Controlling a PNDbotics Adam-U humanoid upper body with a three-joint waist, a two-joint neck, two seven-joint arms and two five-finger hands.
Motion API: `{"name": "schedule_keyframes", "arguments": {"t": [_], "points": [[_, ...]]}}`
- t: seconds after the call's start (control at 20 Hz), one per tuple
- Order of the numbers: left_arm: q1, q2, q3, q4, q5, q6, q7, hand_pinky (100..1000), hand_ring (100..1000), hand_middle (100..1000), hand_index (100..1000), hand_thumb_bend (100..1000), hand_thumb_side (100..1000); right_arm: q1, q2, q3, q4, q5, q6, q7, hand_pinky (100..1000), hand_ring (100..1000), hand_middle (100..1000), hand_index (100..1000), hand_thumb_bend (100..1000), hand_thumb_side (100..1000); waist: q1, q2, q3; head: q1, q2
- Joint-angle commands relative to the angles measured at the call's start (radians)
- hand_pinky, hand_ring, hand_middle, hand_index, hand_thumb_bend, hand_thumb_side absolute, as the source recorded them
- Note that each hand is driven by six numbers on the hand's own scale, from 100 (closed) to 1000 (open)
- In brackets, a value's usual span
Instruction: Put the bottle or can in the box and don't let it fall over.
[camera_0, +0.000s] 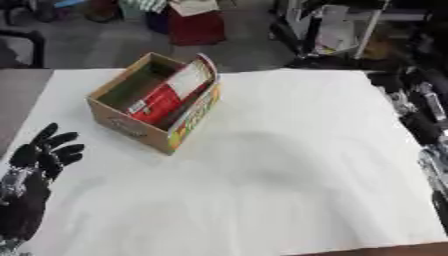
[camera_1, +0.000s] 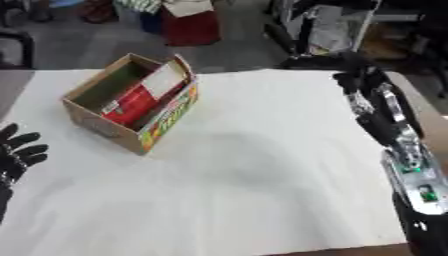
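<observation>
- One box (camera_0: 153, 102) on the white table (camera_0: 289, 175), far-left part, long axis running from far-left to near-right, open top facing up, something red and white sticking up over its right side.
- Inside the box: something red and white (camera_0: 162, 102) — shape unclear, could be a can or a printed flap; cannot tell whether it stands or lies.
- No separate bottle or can shows anywhere on the bare table, so the task's thing is either that red item already in the box or not visible at all.
- Left hand (camera_0: 45, 150) at the near-left edge, fingers spread and pointing up — wide open, holding nothing; the box lies up and to the right of it, near but apart.
- Right hand (camera_1: 357, 82) at the far-right edge of the table, arm running down the right side; fingers too dark to read, cannot tell its state; it is well apart from the box.
- Left hand is clearly the nearer one to the box.
- Nothing stands between either hand and the box; clutter on the floor beyond the table's far edge is off the work area.
</observation>
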Motion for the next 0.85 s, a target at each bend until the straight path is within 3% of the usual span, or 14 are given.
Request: {"name": "schedule_keyframes", "arguments": {"t": [0.05,0.35,0.85], "points": [[-0.004,0.019,0.008,-0.020,-0.009,-0.005,0.007,856,812,816,1000,306,1000,0.027,0.045,-0.051,-0.084,-0.034,0.055,0.022,784,771,754,941,100,773,0.004,-0.014,-0.006,0.016,0.007],[-0.003,0.016,0.002,-0.017,-0.012,-0.008,0.000,856,813,816,1000,306,1000,0.080,0.114,-0.080,-0.138,-0.039,0.121,0.037,776,758,738,936,100,786,0.006,-0.011,-0.014,0.025,0.015],[0.001,0.013,0.002,-0.015,-0.017,-0.008,-0.003,855,813,815,1000,305,1000,0.088,0.128,-0.078,-0.155,-0.039,0.145,0.052,767,737,716,931,100,784,0.012,-0.006,-0.017,0.037,0.013]]}}
